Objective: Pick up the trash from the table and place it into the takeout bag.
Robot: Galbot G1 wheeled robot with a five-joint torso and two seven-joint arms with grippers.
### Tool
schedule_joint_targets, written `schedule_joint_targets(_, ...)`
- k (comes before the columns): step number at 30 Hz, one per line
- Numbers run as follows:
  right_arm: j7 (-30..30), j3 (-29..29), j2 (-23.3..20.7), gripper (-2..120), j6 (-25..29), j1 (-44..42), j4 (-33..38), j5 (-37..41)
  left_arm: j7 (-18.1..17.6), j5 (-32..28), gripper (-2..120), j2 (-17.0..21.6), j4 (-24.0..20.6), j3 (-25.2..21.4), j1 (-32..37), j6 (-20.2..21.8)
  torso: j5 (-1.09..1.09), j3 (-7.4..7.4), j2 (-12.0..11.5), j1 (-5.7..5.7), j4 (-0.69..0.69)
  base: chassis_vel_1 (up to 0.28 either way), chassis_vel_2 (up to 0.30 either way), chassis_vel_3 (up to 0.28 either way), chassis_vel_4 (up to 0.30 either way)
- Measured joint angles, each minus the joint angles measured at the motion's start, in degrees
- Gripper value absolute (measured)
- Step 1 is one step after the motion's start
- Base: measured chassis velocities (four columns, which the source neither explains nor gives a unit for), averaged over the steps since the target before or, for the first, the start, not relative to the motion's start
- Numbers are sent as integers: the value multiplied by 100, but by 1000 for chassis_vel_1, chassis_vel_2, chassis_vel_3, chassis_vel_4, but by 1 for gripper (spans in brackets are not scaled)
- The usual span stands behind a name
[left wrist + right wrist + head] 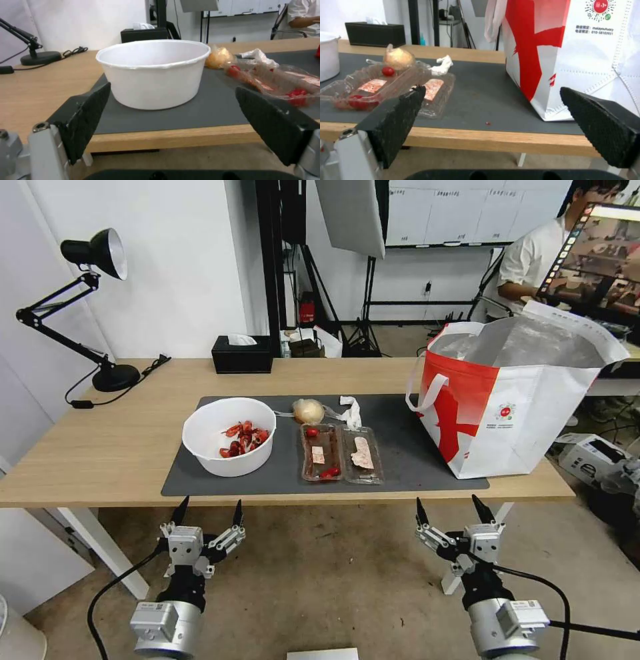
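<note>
- Both arms hang low in front of the worktop (93, 447), off its near edge; the left pincer (207, 512) is spread wide with nothing between its tips, and the right pincer (455, 508) is spread the same way, empty.
- Nothing looks bagged yet: every piece of trash sits on the dark grey mat (407, 453).
- The white bowl (229, 436) stands upright at the mat's left end, straight ahead of the left pincer, with red crayfish shells (244, 438) in its bottom. It looks thin-walled and light, likely to flex, so a pinch over the rim seems best, kept level so the shells stay in.
- Two clear trays (341, 453) lie side by side mid-mat, touching. They look flimsy, crackly and slick, with loose scraps; a long edge is probably the place to grab.
- Just beyond them sit the wrapped yellowish ball (309, 411) and, to its right, the crumpled white wrapper (351, 410): both soft, and the wrapper nearly weightless.
- The takeout bag (533, 400) stands upright at the right end, mouth open, foil lining showing; its soft sides may sag if pushed.
- A black tissue box (242, 355) and a desk lamp (100, 300) sit at the far side, with studio stands behind.
</note>
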Motion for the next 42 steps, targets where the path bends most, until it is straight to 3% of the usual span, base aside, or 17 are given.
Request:
schedule_joint_targets(15,0,-3,-21,100,-21,17,0,10,-38,-51,100,-1,-15,-3,-16,35,0,0,0,0,0,0,0,0,0)
schedule_joint_targets(18,32,-35,-239,100,-288,210,0,181,-330,-390,100,-16,-178,-68,-139,308,0,0,0,0,-2,0,0,0,0)
schedule_joint_targets(20,89,-97,-568,100,-707,514,-13,450,-814,-946,100,-45,-441,-174,-346,756,0,0,0,0,-1,0,0,0,0)
schedule_joint_targets(21,89,-97,-568,100,-707,514,-13,450,-814,-946,100,-45,-441,-174,-346,756,0,0,0,0,-1,0,0,0,0)
schedule_joint_targets(22,130,-136,-801,100,-996,726,-21,635,-1053,-1217,100,-59,-577,-227,-447,971,2,0,0,0,-1,0,0,0,0)
schedule_joint_targets(24,186,-192,-1125,100,-1411,1024,-37,900,-1152,-1442,100,-50,-687,-252,-454,1080,-1,0,0,1,-1,0,0,0,0)
schedule_joint_targets(27,213,-224,-1292,100,-1624,1176,-42,1036,-1152,-1489,100,-51,-743,-256,-421,1080,2,0,0,0,-1,0,0,0,0)
schedule_joint_targets(32,347,-349,-2042,100,-2562,1864,-71,1635,-1043,-1360,100,-173,-791,-230,-268,1012,0,0,-1,1,3,0,0,0,0)
schedule_joint_targets(42,357,-474,-1919,100,-2392,1706,24,2023,-884,-1135,100,-200,-796,-257,-161,964,0,0,0,0,0,0,0,0,0)
